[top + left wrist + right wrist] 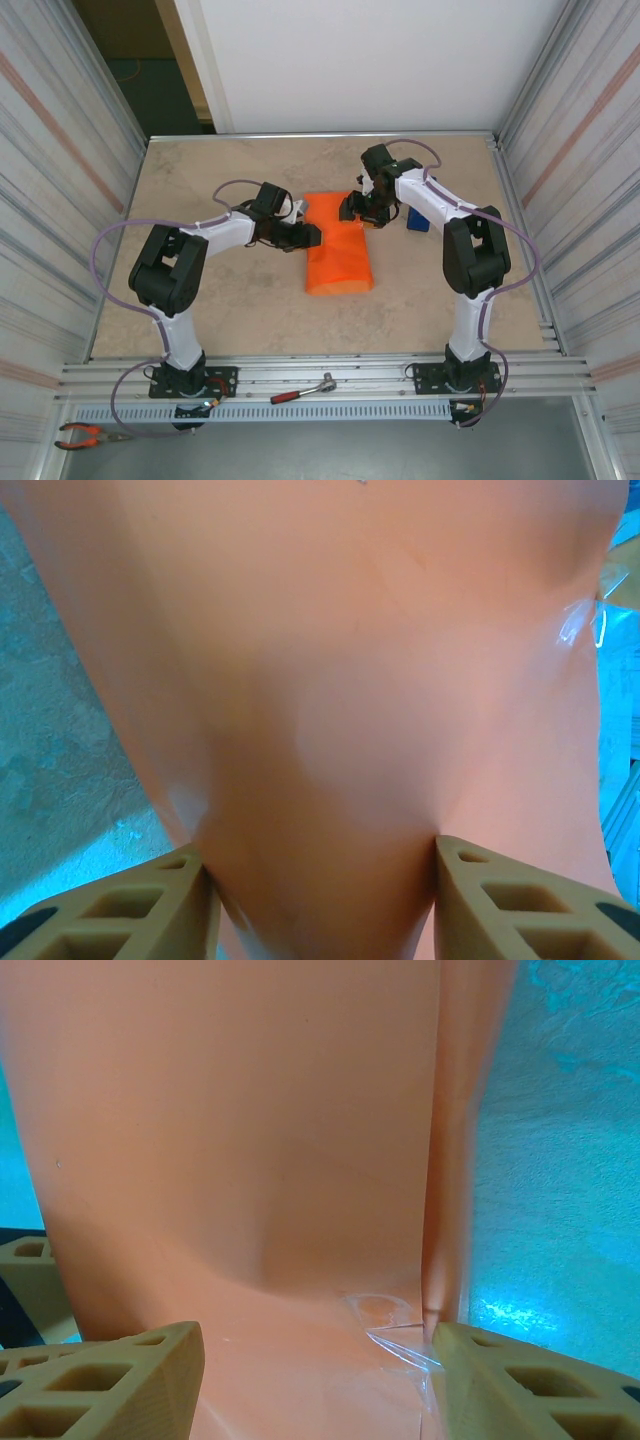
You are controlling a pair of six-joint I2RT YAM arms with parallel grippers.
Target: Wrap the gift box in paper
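Paper is bright orange, totally plain, no print. Up close on the wrist cams it reads more salmon, with a shiny clear patch on it. Table is beige with a mottled stone look, though the wrist cams tint it teal. Arms are white with black joints and lilac cables. Left tool and right tool both have tan fingers. There's a small blue thing too. The wrench has a red handle and the pliers have orange grips. Side walls are silvery ribbed metal with a faint reddish stripe, and the back wall is white.
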